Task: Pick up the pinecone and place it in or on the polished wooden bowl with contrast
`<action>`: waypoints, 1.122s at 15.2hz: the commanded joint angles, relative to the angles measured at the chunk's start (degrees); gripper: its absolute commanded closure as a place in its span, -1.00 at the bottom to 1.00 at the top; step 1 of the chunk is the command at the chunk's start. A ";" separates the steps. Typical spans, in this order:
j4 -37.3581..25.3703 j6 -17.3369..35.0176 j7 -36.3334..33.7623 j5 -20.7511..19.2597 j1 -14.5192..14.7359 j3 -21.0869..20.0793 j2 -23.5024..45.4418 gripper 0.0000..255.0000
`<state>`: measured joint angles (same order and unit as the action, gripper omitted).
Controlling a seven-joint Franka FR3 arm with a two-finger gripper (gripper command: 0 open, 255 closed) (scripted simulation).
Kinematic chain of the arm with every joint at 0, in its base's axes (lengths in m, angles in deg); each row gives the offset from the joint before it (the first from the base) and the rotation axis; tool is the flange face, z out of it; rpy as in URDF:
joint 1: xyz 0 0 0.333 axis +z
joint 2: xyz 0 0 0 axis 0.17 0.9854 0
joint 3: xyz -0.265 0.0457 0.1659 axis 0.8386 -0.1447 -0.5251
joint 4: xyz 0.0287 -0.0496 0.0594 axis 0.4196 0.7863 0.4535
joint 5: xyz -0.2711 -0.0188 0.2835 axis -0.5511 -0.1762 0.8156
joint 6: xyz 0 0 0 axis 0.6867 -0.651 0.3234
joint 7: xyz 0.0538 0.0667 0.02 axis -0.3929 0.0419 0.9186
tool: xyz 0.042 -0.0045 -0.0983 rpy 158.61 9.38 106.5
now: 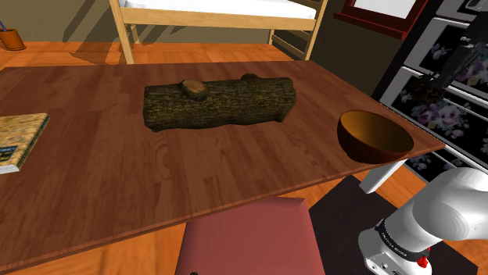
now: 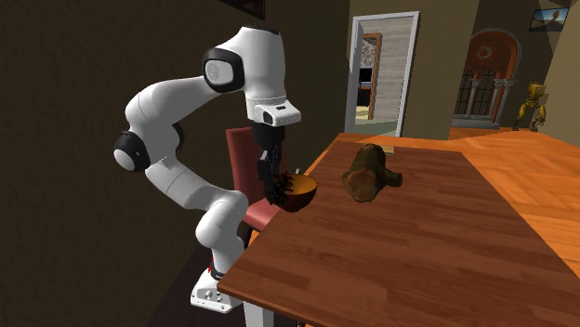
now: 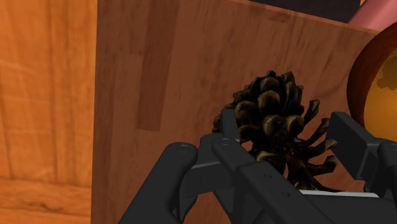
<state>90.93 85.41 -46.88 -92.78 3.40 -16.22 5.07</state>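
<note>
My black gripper [image 3: 286, 137] is shut on a dark brown pinecone [image 3: 270, 102], which sits clasped between the two fingers. In the second exterior view the gripper [image 2: 272, 184] points down and holds the pinecone [image 2: 277, 196] in the air, close beside the brown wooden bowl [image 2: 299, 191] near the table's corner. The pinecone is outside the bowl. In the shoulder view the bowl [image 1: 374, 135] stands at the table's right edge, and the gripper [image 1: 435, 83] with the pinecone [image 1: 426, 93] hangs to its upper right. In the wrist view the bowl's rim [image 3: 375, 76] is just beside the pinecone.
A dark log [image 1: 220, 103] lies across the middle of the wooden table [image 1: 117, 172]. A book [image 1: 17, 141] lies at the shoulder view's left edge. A red chair [image 1: 249, 238] stands at the near side, and a bed frame [image 1: 219, 19] stands behind the table.
</note>
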 commanded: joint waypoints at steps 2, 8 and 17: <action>-3.52 -1.96 0.01 0.37 0.30 -0.21 1.56 1.00; -0.67 -2.43 -6.68 6.06 -0.06 -7.28 -1.33 1.00; 1.23 -1.86 -18.53 17.32 -0.07 -19.99 -3.50 1.00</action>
<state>92.24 83.64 -64.09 -76.77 3.31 -34.91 1.74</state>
